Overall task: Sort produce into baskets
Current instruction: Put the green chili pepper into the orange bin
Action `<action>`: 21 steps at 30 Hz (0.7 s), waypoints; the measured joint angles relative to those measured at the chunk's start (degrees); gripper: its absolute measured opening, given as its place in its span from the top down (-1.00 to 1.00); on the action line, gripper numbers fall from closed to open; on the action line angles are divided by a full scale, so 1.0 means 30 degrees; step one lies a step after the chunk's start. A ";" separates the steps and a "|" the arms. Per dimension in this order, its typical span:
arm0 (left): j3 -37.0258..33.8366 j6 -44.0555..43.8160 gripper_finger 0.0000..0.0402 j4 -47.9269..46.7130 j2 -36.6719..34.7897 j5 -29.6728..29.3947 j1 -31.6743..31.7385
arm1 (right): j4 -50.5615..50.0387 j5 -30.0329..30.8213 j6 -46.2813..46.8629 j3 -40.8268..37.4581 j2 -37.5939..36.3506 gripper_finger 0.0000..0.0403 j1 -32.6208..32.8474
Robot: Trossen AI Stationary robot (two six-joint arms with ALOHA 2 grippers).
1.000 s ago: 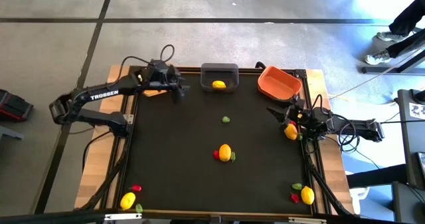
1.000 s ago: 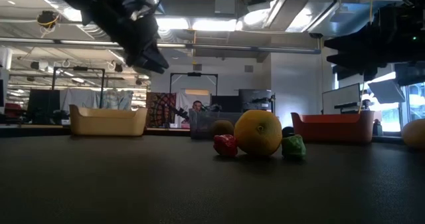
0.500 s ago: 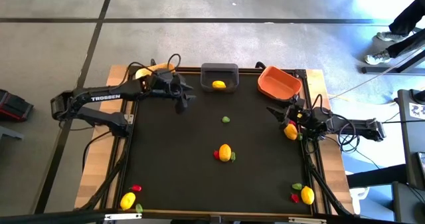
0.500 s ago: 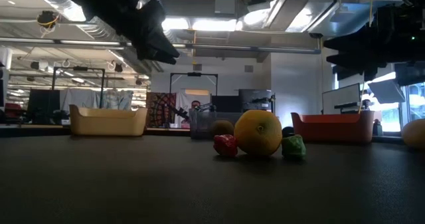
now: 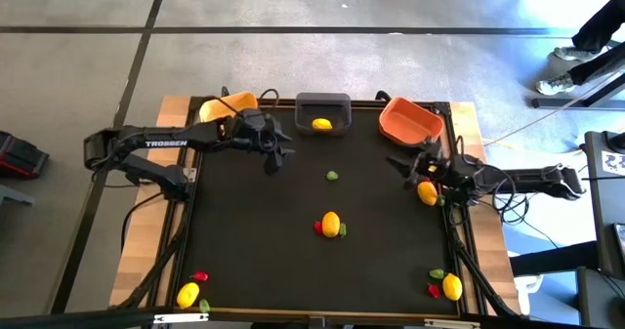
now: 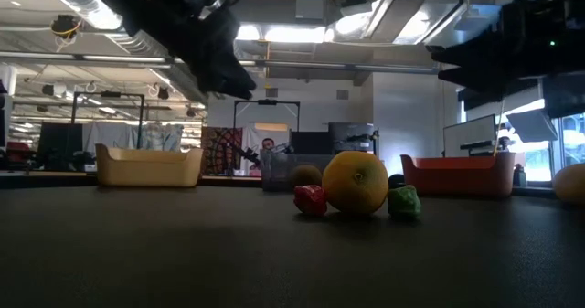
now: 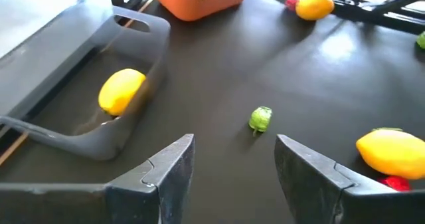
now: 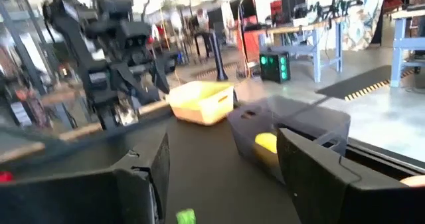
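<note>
My left gripper (image 5: pixel 279 157) is open and empty above the mat, between the dark grey basket (image 5: pixel 322 104) and a small green piece (image 5: pixel 332 175); its wrist view shows that piece (image 7: pixel 260 118) beyond the fingers. The grey basket holds a lemon (image 5: pixel 321 125). My right gripper (image 5: pixel 402 163) is open and empty near the orange basket (image 5: pixel 410 120), with a lemon (image 5: pixel 427 193) beside it. The yellow-orange basket (image 5: pixel 227 104) stands at the far left. A lemon (image 5: pixel 331 224) with a red piece (image 6: pixel 310 200) and a green piece (image 6: pixel 403 201) lies mid-mat.
A lemon (image 5: pixel 187 294) with a red piece (image 5: pixel 199 276) lies at the near left corner. A lemon (image 5: pixel 451 286) with red and green pieces lies at the near right corner. The mat has a raised frame (image 5: pixel 186 222) along its edges. Cables run beside the right arm.
My left gripper has moved from the yellow-orange basket toward the table's right and slightly nearer, toward the small green piece. My right gripper has shifted a little toward the table's left. No produce has moved.
</note>
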 joint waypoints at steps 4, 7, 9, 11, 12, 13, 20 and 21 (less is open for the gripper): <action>0.0000 -0.0005 -0.01 0.0024 0.0024 0.0002 -0.0437 | 0.0045 -0.0002 -0.0061 0.1077 0.2185 -0.06 0.0002; 0.0000 -0.0577 -0.01 -0.0119 0.0006 0.0008 -0.0668 | 0.0002 -0.0202 -0.0062 0.1837 0.3784 -0.06 -0.0005; 0.0000 -0.0916 -0.01 -0.0096 0.0016 0.0002 -0.0809 | -0.0022 -0.0359 -0.0067 0.2351 0.4860 -0.06 0.0002; 0.0000 -0.0940 -0.01 -0.0110 0.0107 -0.0033 -0.0949 | -0.0004 -0.0358 -0.0106 0.2916 0.5946 -0.06 -0.0005; 0.0000 -0.0946 -0.01 -0.0152 0.0118 -0.0066 -0.0987 | -0.0005 -0.0359 -0.0161 0.3180 0.6465 -0.06 -0.0005; 0.0000 -0.0952 -0.01 -0.0148 0.0118 -0.0093 -0.0987 | -0.0027 -0.0359 -0.0233 0.3470 0.7010 -0.06 0.0002; -0.0506 -0.1101 -0.01 0.0483 0.0111 -0.0209 -0.0987 | -0.0067 -0.0359 -0.1098 0.5105 1.0853 -0.06 -0.0003; -0.0519 -0.1137 -0.01 0.0456 0.0111 -0.0216 -0.0987 | -0.0068 -0.0369 -0.1247 0.5270 1.1356 -0.06 0.0002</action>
